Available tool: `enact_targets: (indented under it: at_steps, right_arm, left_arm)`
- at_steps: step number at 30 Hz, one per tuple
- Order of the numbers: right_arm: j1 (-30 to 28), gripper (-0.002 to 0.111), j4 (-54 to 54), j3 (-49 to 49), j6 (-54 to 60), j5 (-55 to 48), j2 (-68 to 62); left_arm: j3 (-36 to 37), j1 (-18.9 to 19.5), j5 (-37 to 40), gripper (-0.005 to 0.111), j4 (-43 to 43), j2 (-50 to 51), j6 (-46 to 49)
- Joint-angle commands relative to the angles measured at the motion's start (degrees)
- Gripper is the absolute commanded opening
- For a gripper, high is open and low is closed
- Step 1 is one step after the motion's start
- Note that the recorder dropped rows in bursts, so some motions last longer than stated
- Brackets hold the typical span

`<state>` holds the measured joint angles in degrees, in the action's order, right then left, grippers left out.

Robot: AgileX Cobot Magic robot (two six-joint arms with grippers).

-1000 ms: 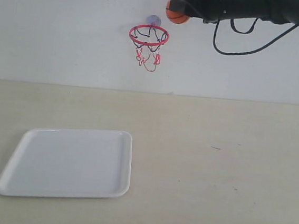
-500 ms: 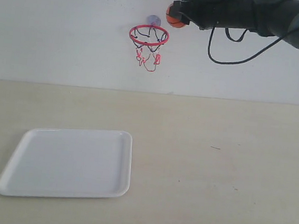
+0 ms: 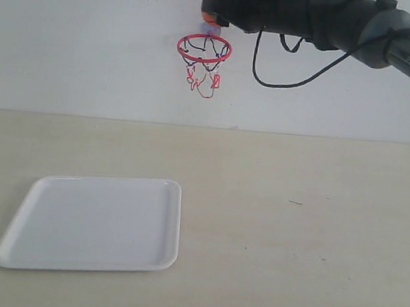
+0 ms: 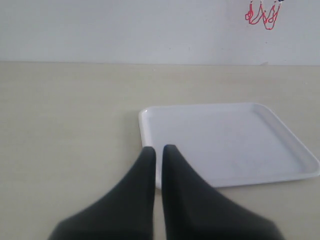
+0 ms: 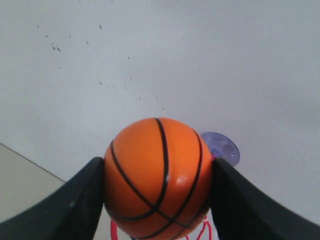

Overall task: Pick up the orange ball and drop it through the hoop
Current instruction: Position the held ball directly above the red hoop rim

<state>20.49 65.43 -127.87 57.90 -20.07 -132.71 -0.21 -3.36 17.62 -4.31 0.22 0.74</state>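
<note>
— What's the setting?
— A plain pale wall [image 3: 77,47] behind a light tabletop [image 3: 306,236].
— And the right gripper?
— The right gripper [image 3: 213,10] is at the top centre of the exterior view. Its two dark fingers [image 5: 75,205] are clamped on opposite sides of the orange ball [image 5: 157,175].
— Where does that put the ball?
— Just above the hoop [image 3: 204,49], over the back of the red ring and apart from it. It is close in front of the clear suction cup [image 5: 220,148] on the wall. A black cable [image 3: 270,76] loops down from the arm, to the right of the net.
— The left gripper?
— The left gripper [image 4: 158,150] is low over the table. Its fingers are drawn together with only a thin slit between them, and it holds nothing. Its tips point at the near edge of a white tray [image 4: 225,145], which lies in the lower left of the exterior view, below and left of the hoop
</note>
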Motion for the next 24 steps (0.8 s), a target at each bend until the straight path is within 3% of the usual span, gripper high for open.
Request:
enact_targets:
  at_steps: [1, 6, 10, 24]
  right_arm:
    - [-0.03, 0.0, 0.4, -1.17, 2.71, 2.12, -0.47]
    - [-1.12, 0.0, 4.63, -9.93, 2.02, -6.41, -6.6]
    - [-1.48, 0.0, 4.86, -16.25, 0.97, -5.77, -10.76]
    - [-1.63, 0.0, 3.25, -18.1, 0.7, -3.42, -13.06]
  left_arm:
    - [0.21, 0.1, -0.12, 0.004, -0.62, -0.22, 0.18]
    - [0.21, 0.1, -0.12, 0.004, -0.62, -0.22, 0.18]
    - [0.21, 0.1, -0.12, 0.004, -0.62, -0.22, 0.18]
    - [0.21, 0.1, -0.12, 0.004, -0.62, -0.22, 0.18]
